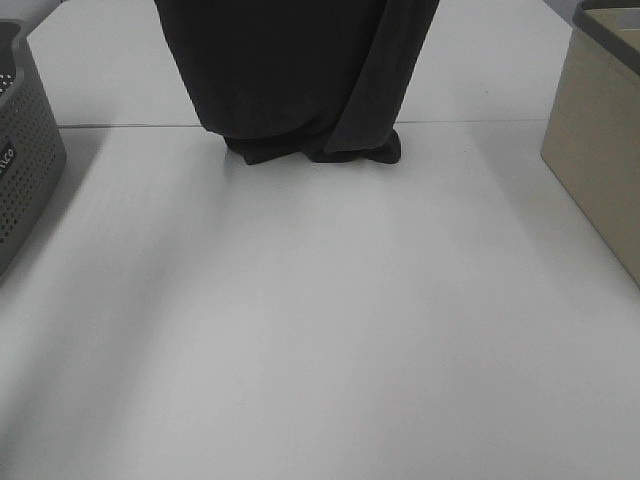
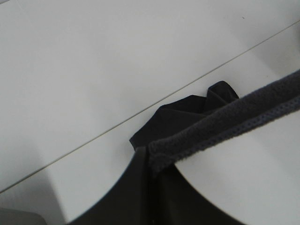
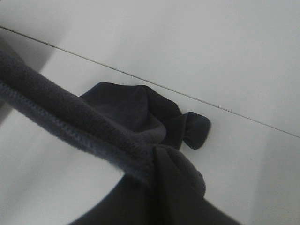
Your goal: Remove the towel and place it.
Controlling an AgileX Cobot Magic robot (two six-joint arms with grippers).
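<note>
Looking first at the high view, you see the towel (image 1: 290, 70) hanging in the far middle of the scene. Its top runs out of the picture and its bottom end (image 1: 315, 148) is crumpled on the white table (image 1: 320, 330), well apart from the grey basket (image 1: 25, 150) on the left and the beige box (image 1: 600, 150) on the right. Its long axis is upright, with the lower end pointing down at the table. I judge removal done and placing in hand. In the left wrist view, the hem (image 2: 225, 124) stretches taut across, above the heap on the table. The left gripper's fingers are hidden behind cloth, but they are pressed together and seem to pinch that top edge. The right wrist view shows the same: a taut hem, the bunched end below, and the right gripper closed out of sight, likely on the other corner. Your next move calls for both arms level, drawing the top edge nearward while lowering, so the cloth lays out flat on the bare table before you let go.
</note>
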